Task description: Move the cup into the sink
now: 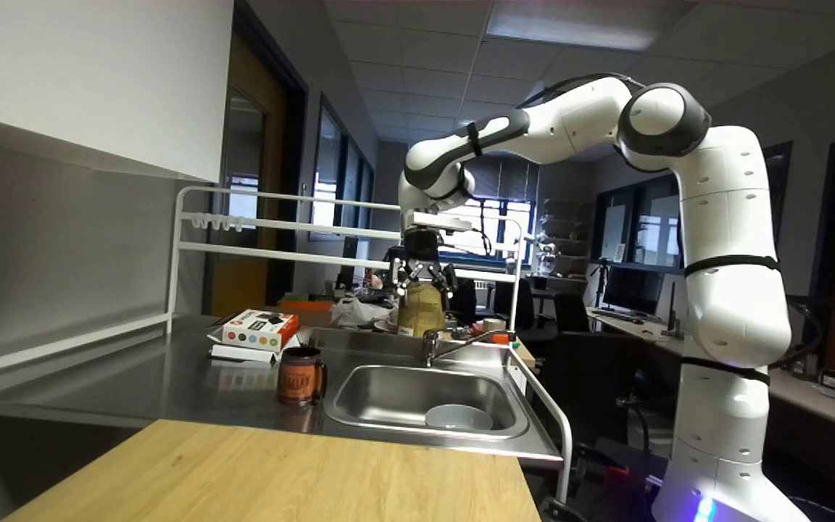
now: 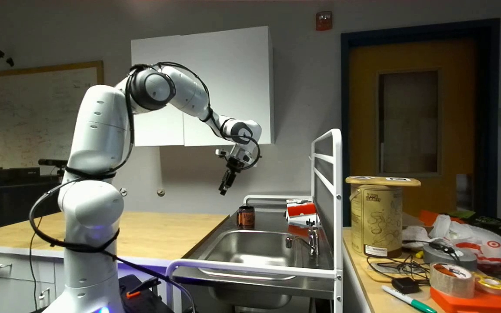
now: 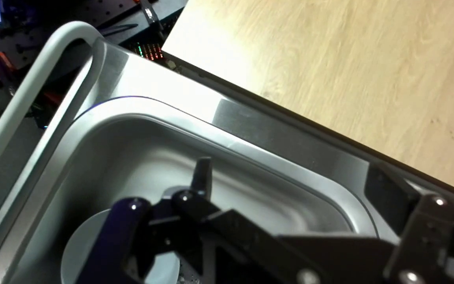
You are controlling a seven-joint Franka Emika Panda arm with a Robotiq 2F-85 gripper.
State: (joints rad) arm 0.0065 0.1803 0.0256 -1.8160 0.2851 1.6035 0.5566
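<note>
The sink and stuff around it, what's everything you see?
tabletop: one, pale wood, beside the counter
sink: one, shiny grey, in the counter
cup: one, reddish brown, on the counter beside the sink
dish: one, pale grey, in the sink
faucet: one, silver, by the sink
box: one, red and white, near the cup
rack: one, white, along the counter
can: one, tan, beyond the rack
clutter: many things, mixed colours, near the can
arm: one, mostly white, by the tabletop
tool: one, black, above the sink
</note>
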